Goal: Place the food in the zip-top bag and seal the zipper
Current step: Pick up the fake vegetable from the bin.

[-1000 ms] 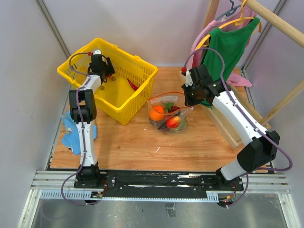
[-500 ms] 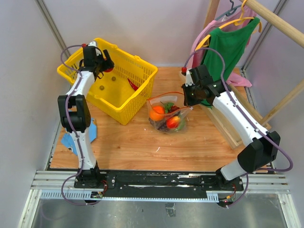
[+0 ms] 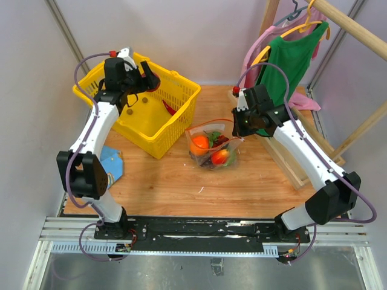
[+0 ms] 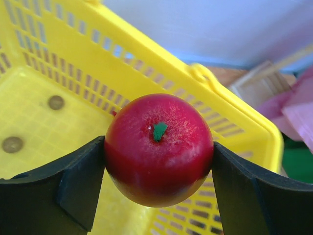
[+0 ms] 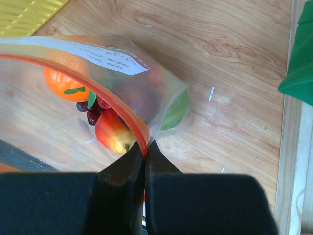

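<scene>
My left gripper [image 3: 149,81] is shut on a red round fruit [image 4: 159,147] with a green stem mark, held above the yellow mesh basket [image 3: 178,103]. The clear zip-top bag [image 3: 211,145] lies on the wood table with its mouth open; an orange [image 3: 199,144], dark grapes [image 5: 93,113] and a red-yellow fruit [image 3: 221,156] sit inside. My right gripper [image 5: 145,152] is shut on the red-orange zipper strip [image 5: 117,111] at the bag's right corner, holding the mouth up. A white label [image 5: 93,55] runs along the bag. A light-green ball shows.
The basket holds a red chili-like piece [image 3: 170,108] and small round items [image 4: 55,102]. A blue cloth [image 3: 110,162] lies at the table's left. A wooden rack [image 3: 296,163] with hanging green and pink garments [image 3: 294,57] stands at the right.
My left arm has risen out of the basket with the red fruit and swung right, toward the basket's right rim. My right gripper and the bag have stayed in place.
</scene>
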`<state>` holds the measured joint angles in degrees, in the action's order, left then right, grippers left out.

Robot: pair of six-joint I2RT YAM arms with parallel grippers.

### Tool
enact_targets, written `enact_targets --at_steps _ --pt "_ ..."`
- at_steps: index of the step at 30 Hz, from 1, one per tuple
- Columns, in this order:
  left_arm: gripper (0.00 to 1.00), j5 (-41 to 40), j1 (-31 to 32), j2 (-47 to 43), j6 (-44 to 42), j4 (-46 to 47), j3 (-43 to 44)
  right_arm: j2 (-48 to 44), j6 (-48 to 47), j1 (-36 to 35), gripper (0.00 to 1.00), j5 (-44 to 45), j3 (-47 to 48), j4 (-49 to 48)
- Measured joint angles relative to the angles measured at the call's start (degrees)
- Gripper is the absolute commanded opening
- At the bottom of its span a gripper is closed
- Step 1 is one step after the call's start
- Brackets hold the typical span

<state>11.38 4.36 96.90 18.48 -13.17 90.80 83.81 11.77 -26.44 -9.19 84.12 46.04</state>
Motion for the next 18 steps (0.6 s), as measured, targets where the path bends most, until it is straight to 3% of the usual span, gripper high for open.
enact_targets --at_steps 18 --pt "0.3 6.34 22.64 -16.59 -6.54 -4.2 -7.04 -2.43 0.5 0.0 0.01 -0.81 -2.45 -1.22"
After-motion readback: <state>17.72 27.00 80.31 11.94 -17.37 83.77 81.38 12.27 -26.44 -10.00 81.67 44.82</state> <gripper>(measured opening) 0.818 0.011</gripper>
